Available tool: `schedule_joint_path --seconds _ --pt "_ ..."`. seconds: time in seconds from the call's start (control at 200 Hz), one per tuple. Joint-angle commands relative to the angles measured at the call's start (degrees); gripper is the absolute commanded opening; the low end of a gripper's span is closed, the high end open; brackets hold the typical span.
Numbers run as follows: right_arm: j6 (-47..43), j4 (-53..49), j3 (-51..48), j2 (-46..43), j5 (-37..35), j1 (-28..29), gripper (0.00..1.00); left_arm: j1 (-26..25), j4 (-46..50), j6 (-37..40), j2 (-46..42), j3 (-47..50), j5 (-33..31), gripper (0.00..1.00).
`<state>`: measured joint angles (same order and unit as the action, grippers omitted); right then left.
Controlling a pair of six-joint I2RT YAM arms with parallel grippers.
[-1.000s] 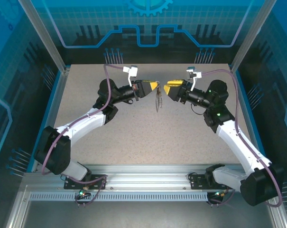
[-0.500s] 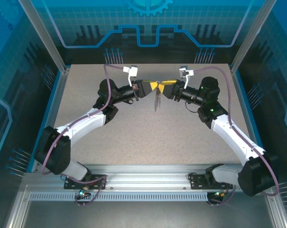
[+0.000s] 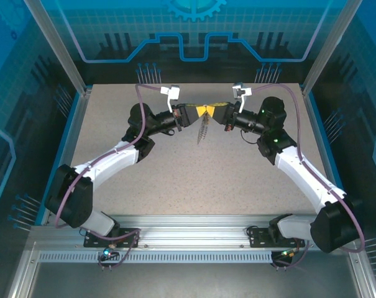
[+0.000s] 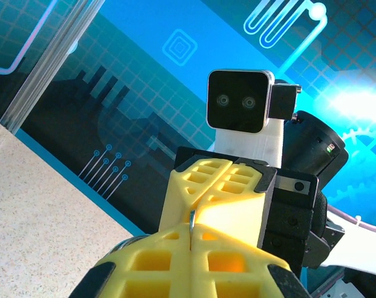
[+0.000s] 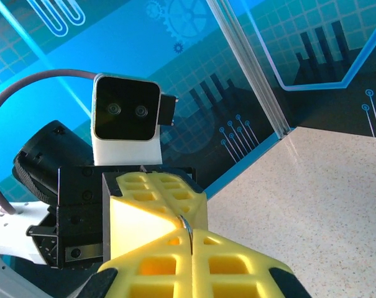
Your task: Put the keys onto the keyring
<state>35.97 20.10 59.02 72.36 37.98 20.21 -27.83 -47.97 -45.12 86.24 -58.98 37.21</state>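
Keyring, a dark oval strap loop plus short silvery chain of links (image 3: 202, 129), hangs in the air above the speckled beige worktop (image 3: 194, 186). It dangles just under the spot where the two claws meet, clear of the surface.

Progress: mid-task by my read. Can't tell whether the small key is on the ring, it's too small among the links from above. Nothing reads as finished. Threading the key on, or confirming it, looks like what's left.

Pose, near to far: both white arms rise from bases at the near edge, elbows bowed outward, forearms angling in over the far half of the worktop. Left claw (image 3: 199, 111) and right claw (image 3: 215, 110) point at each other, yellow tips touching or nearly so.

Left wrist view: the left claw's yellow pads (image 4: 150, 261) are pressed fully together with a thin silvery metal sliver (image 4: 191, 218) pinched in the seam. The right claw faces it just beyond.

Right wrist view: the right claw's pads (image 5: 231, 261) are likewise closed tight on a thin metal sliver (image 5: 186, 225). Probably the keyring's own ring, gripped from both sides.
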Motion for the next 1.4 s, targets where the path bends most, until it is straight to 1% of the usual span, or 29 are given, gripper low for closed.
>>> schedule_joint_path --seconds 0.0,0.09,0.245,0.44,0.54,0.675,0.745,0.845,0.91,1.11,1.396 --pt "-3.8 -3.8 4.3 0.9 1.7 0.1 0.0 -0.5 -0.1 1.1 -0.7 -1.3 2.3 0.01" --pt "-7.6 -10.8 7.7 2.2 4.0 -0.7 0.0 0.0 4.1 3.5 -1.7 -2.4 2.9 0.2" --pt "-14.2 -20.6 13.2 4.6 8.3 -2.2 0.0 1.7 9.2 6.5 -3.6 -3.2 4.0 0.42" --pt "-23.1 -31.7 18.2 6.5 10.7 -3.7 0.0 4.1 18.3 12.7 -5.5 -4.7 5.8 0.54" --pt "-27.0 -36.3 20.1 7.4 12.0 -4.3 0.0 5.0 23.7 16.5 -5.6 -6.5 7.5 0.57" --pt "-32.9 -44.1 23.8 9.2 13.6 -4.4 0.0 5.7 33.7 23.3 -4.4 -10.8 10.5 0.59" --pt "-35.4 -47.6 25.6 10.2 14.1 -4.5 0.0 5.9 38.4 26.5 -3.5 -13.2 12.1 0.59" --pt "-37.2 -50.2 27.0 11.4 15.3 -4.4 0.0 6.0 44.2 30.2 -1.7 -16.4 14.4 0.59" --pt "-38.3 -51.7 27.8 12.0 16.0 -4.4 0.0 6.0 46.7 31.7 -0.7 -17.8 15.9 0.56" --pt "-38.6 -51.9 27.6 12.3 16.6 -4.4 0.0 6.0 48.7 33.4 1.0 -19.4 18.6 0.48" --pt "-36.1 -48.2 26.2 11.8 17.4 -4.4 0.0 6.0 47.2 32.5 2.0 -19.0 19.6 0.46"
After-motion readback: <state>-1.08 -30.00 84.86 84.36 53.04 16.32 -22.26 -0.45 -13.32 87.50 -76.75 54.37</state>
